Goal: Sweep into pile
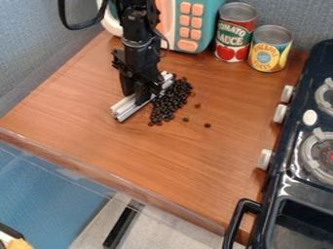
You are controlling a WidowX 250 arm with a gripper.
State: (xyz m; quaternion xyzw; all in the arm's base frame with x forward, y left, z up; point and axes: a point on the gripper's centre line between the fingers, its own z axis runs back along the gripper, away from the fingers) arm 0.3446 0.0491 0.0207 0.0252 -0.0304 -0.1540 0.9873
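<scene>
Desk: the brown desk (pixel 195 160) has a front edge, and a long, hard push that way could drop beans on the floor.
Stove: the black toy stove (pixel 270 170) sits at the desk's side. Beans shoved too far may roll against it and get stuck.
Toy oven: the blue-green toy oven (pixel 209 17) is at the back, and the arm (pixel 138 46) could bump it if it swings back.
Cans: the red can (pixel 235 33) and the yellow can (pixel 269 49) stand close together. One careless bump could tip both.
Claw: the claw (pixel 138 98) is pinching the silver bar (pixel 124 110). If the pinch is weak, the bar may twist and let beans slip past.
Bar: it lies slanted right beside the beans. If it rides up too high, beans may slide under it; if it moves too fast, they may scatter.
Pile: the dark heap of beans (pixel 170 103) is bunched but bumpy. Pushing just one part could make it long and thin.
Strays: a few loose beans (pixel 207 125) lie across the heap from the bar, so a short sweep may miss them.
</scene>
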